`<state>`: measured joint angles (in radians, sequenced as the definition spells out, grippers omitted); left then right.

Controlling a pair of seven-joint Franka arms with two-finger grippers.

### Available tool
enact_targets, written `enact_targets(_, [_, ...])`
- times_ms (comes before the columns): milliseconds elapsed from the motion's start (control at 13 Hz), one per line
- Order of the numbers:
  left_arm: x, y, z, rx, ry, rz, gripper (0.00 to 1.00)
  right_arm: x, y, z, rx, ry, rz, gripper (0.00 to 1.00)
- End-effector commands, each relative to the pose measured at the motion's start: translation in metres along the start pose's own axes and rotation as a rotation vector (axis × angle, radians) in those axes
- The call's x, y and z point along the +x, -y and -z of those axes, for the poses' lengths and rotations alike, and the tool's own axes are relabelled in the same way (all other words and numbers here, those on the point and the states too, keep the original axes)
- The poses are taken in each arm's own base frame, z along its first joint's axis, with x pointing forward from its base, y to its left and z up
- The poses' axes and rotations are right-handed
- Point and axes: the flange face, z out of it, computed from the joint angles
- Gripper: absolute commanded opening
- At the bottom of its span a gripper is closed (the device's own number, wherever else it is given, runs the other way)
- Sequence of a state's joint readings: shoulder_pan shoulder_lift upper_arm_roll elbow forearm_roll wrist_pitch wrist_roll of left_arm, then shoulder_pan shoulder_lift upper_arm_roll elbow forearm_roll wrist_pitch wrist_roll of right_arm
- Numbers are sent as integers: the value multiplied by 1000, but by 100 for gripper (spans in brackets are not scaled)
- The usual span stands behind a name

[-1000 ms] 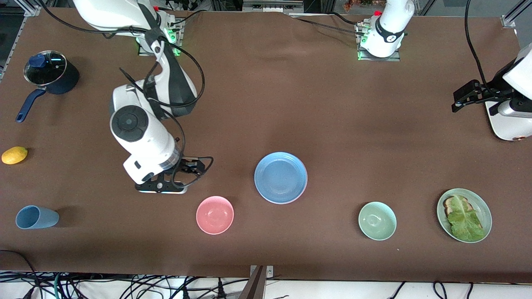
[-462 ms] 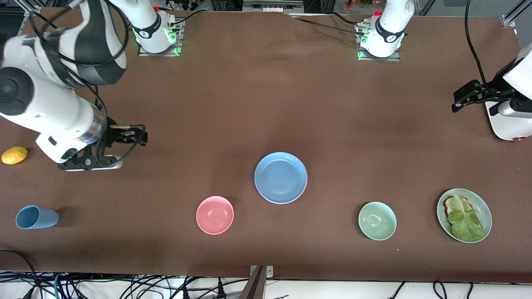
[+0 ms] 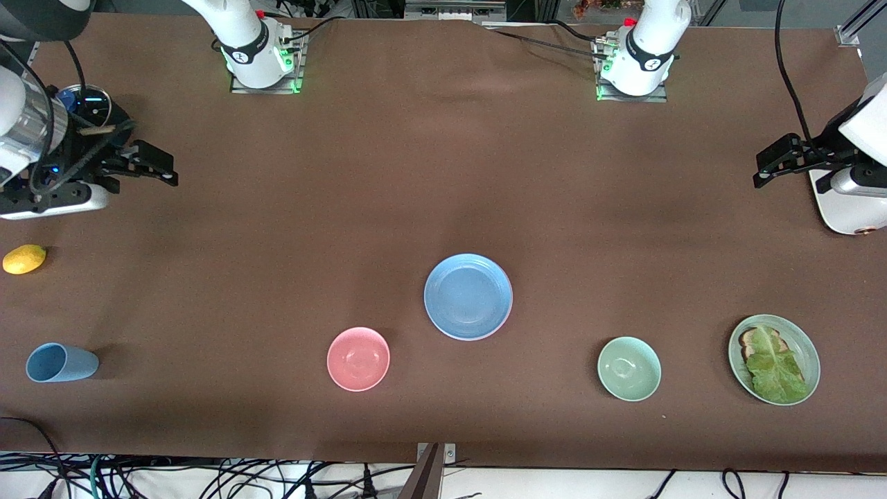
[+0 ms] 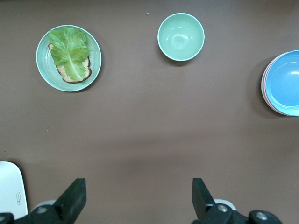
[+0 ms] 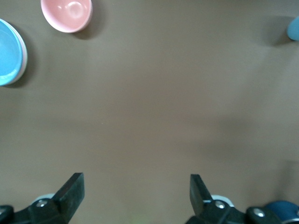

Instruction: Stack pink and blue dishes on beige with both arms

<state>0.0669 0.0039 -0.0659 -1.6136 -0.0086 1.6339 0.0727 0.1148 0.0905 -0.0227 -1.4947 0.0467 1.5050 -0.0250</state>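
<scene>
The blue plate (image 3: 468, 296) lies mid-table as the top of a stack. A thin pink rim (image 4: 264, 88) peeks out beneath it. The beige plate is hidden; I cannot make it out under the stack. My right gripper (image 3: 149, 165) hangs open and empty over the right arm's end of the table, beside the pot. In the right wrist view its fingers (image 5: 72, 186) frame bare cloth, with the blue plate (image 5: 8, 52) far off. My left gripper (image 3: 770, 165) waits open and empty over the left arm's end; the left wrist view shows the gripper (image 4: 138, 189) above bare cloth.
A pink bowl (image 3: 358, 358) sits near the stack, toward the front camera. A green bowl (image 3: 629, 369) and a pale green plate with lettuce and toast (image 3: 774, 359) lie toward the left arm's end. A light blue cup (image 3: 61, 362), a lemon (image 3: 24, 258) and a dark pot (image 3: 93, 114) lie at the right arm's end.
The right arm has swung away from beside the pink bowl to its own end of the table, ending by the pot. The left arm and the dishes have not moved.
</scene>
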Motion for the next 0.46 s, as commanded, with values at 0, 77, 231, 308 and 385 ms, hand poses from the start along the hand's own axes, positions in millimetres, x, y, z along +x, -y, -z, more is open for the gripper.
enact_targets(0, [2, -1, 6, -23, -1, -18, 100, -24, -13, -3, -48, -1, 36, 100])
enact_targets(77, [3, -1, 5, -23, 1, -18, 100, -23, -19, -3, -44, -1, 47, 100])
enact_targets(231, [2, -1, 6, -23, -1, -18, 100, -12, -25, -3, -37, -7, 34, 100])
enact_targets(308, [2, -1, 6, -23, -1, -18, 100, -7, -21, 1, -49, -18, 38, 100])
enact_targets(385, [2, -1, 6, -23, -1, -18, 100, -3, -24, -2, -48, -14, 35, 100])
